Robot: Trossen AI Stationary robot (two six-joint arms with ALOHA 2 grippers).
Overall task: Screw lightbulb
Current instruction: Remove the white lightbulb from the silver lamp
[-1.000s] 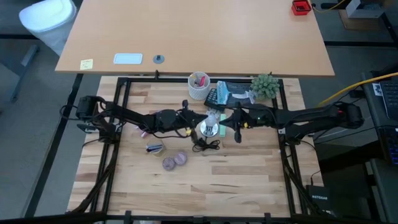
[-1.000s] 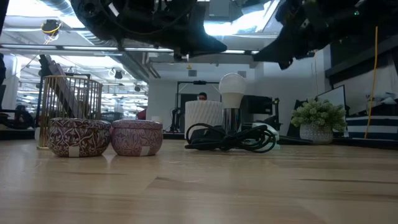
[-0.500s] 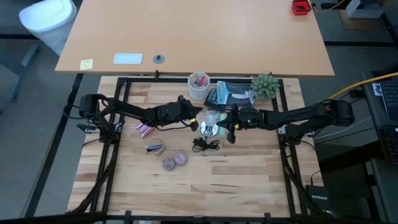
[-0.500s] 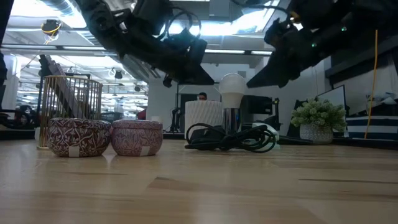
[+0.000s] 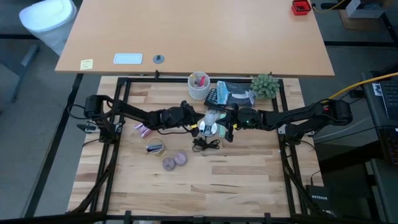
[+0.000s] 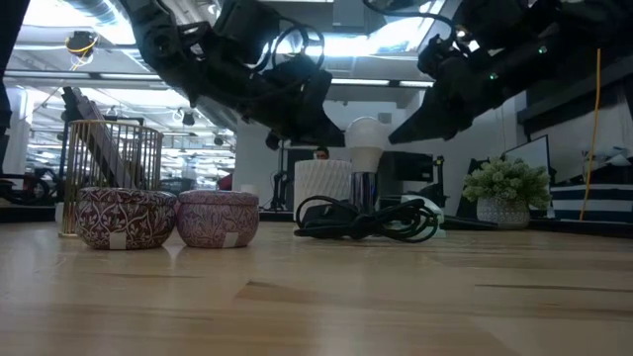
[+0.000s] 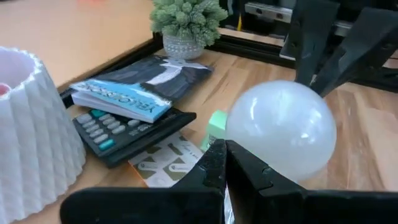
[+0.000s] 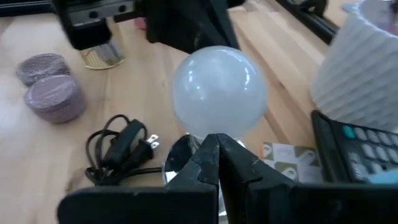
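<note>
Two robot arms meet at one lightbulb in the middle of a wooden worktop.

One white lightbulb [image 5: 211,118] stands upright on its silvery base, beside one coiled black cord [image 6: 368,220]. Two purple tins [image 6: 166,218] sit side by side nearby; one white ribbed cup [image 5: 199,86], one calculator [image 7: 127,129] and one small potted plant [image 5: 266,86] stand behind. The left gripper [image 7: 225,163] and right gripper [image 8: 217,152] are both clenched shut, holding nothing, their tips close against the bulb from opposite sides.

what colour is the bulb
White, frosted lightbulb; clearest in the right wrist view.
</note>
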